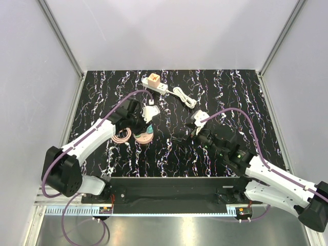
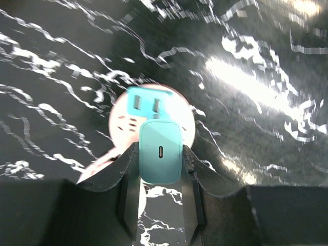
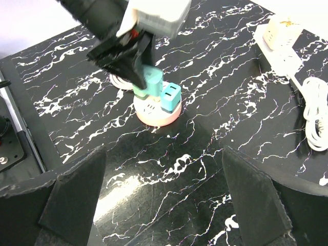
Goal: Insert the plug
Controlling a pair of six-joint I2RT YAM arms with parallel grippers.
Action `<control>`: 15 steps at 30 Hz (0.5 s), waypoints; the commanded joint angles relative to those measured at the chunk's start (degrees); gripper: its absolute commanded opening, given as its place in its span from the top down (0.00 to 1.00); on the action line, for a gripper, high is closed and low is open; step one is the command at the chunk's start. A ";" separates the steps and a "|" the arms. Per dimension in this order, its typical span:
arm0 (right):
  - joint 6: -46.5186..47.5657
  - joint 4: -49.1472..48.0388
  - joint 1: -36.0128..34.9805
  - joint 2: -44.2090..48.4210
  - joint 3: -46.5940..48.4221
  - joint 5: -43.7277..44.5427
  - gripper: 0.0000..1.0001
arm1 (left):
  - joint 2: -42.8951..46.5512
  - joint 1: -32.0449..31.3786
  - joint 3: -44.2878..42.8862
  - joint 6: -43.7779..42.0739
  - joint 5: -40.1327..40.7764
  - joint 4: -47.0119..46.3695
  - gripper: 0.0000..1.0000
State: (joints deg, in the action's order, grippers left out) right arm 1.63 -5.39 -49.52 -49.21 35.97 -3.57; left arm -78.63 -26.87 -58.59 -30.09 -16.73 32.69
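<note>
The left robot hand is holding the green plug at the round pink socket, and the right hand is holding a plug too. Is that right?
Not quite. The right gripper is open and holds nothing, as the right wrist view shows. The rest is right: the left gripper is holding the green plug at the round pink socket.

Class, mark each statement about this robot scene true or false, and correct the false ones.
1. The left gripper is shut on a teal charger. True.
2. The right gripper holds a cable. False: it is open and empty.
3. A blue charger sits on the round pink socket. True.
4. The white power strip lies at the table's near edge. False: it lies near the far edge.
</note>
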 commanded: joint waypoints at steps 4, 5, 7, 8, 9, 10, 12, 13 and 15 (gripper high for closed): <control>-0.13 -2.96 -0.32 0.52 -0.11 0.67 0.00 | 0.32 2.35 2.51 -5.51 -5.33 -3.24 1.00; -0.05 -2.87 -0.32 0.61 -0.11 0.59 0.00 | 0.15 2.44 2.69 -5.94 -5.50 -3.33 1.00; -0.05 -2.79 -0.32 0.69 -0.19 0.67 0.00 | -0.38 2.53 2.69 -6.65 -5.77 -3.24 1.00; 0.04 -2.87 -0.23 0.70 -0.11 0.67 0.00 | -0.64 2.61 2.86 -7.17 -6.03 -3.42 1.00; 0.04 -2.79 -0.32 0.61 -0.11 0.59 0.00 | -1.17 2.62 2.86 -7.53 -6.29 -3.59 1.00; 0.04 -2.79 -0.23 0.61 -0.11 0.67 0.00 | -1.35 2.62 2.86 -7.79 -6.82 -3.77 1.00; 0.13 -2.79 -0.32 0.52 -0.11 0.76 0.00 | -2.14 2.62 2.86 -8.06 -7.87 -3.77 1.00; 0.13 -2.79 -0.32 0.43 -0.11 0.67 0.00 | -2.32 2.62 2.86 -8.23 -7.96 -3.68 1.00; 0.22 -2.79 -0.32 0.08 -0.11 0.67 0.00 | -2.67 2.62 3.13 -8.32 -8.49 -3.68 1.00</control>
State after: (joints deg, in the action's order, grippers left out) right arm 1.65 -5.39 -49.52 -49.21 35.94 -3.60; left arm -80.49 -24.40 -55.66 -36.38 -21.80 31.59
